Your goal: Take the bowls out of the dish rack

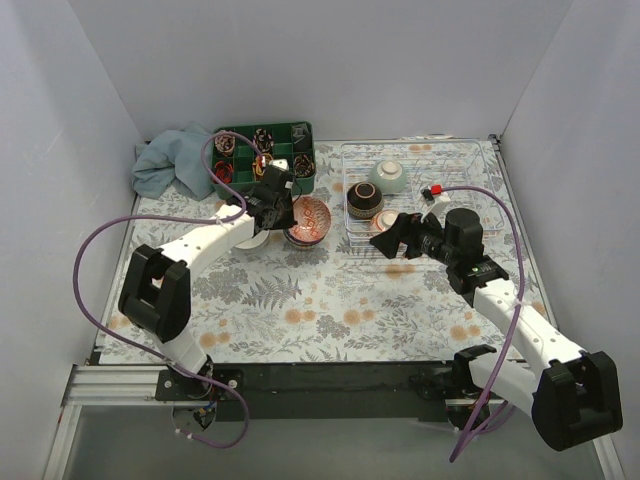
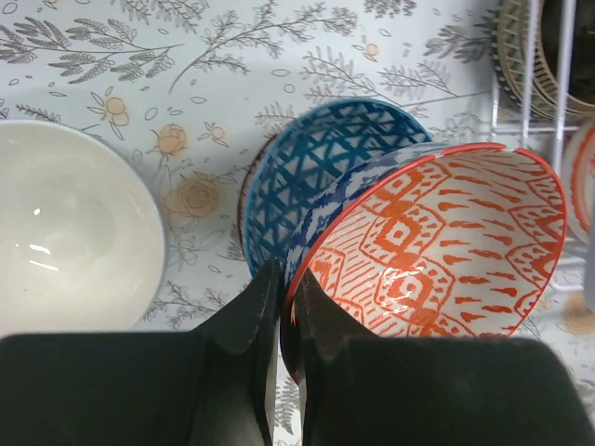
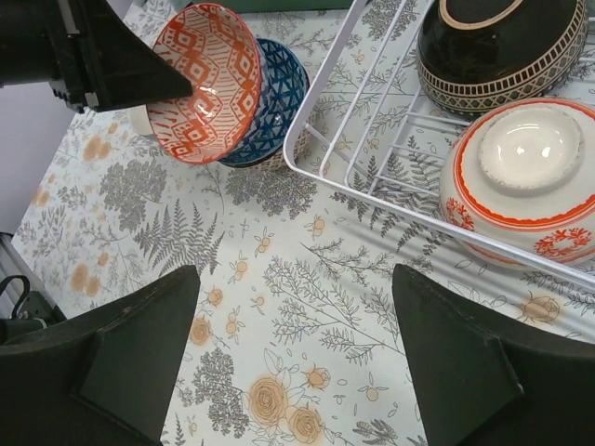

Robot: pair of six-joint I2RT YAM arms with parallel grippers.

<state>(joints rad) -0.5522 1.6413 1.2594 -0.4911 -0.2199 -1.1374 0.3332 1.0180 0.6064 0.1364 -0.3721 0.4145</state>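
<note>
On the floral-covered table point(image 1: 330, 310), a little right of its centre, the right gripper point(image 3: 293, 316) hovers above the cloth with its 2 fingers spread wide and nothing between them, just short of the near-left corner of the dish rack point(image 1: 465, 170). Left of that, about the middle of the table, the left gripper point(image 2: 286, 288) is pinched narrow on the rim of an orange-patterned bowl point(image 2: 437, 251), which hangs tilted with its opening turned toward the rack. Right beneath it sits a blue lattice-patterned bowl point(image 2: 316, 167); the 2 overlap in every view and I cannot tell whether they touch. A plain white bowl point(image 2: 65, 232) stands upright on the cloth just left of the blue one. The wire rack lies against the far-right corner of the table and holds 3 bowls: a white bowl with orange bands point(image 3: 525, 177) upside down at its near-left end, a dark bowl with a pale geometric band point(image 3: 502, 46) just beyond that, and a pale green bowl point(image 1: 388, 176) upside down farther back. Along the far edge, left of the rack, sits a green compartment tray point(image 1: 290, 127), and a crumpled blue cloth point(image 1: 170, 160) fills the far-left corner.
</note>
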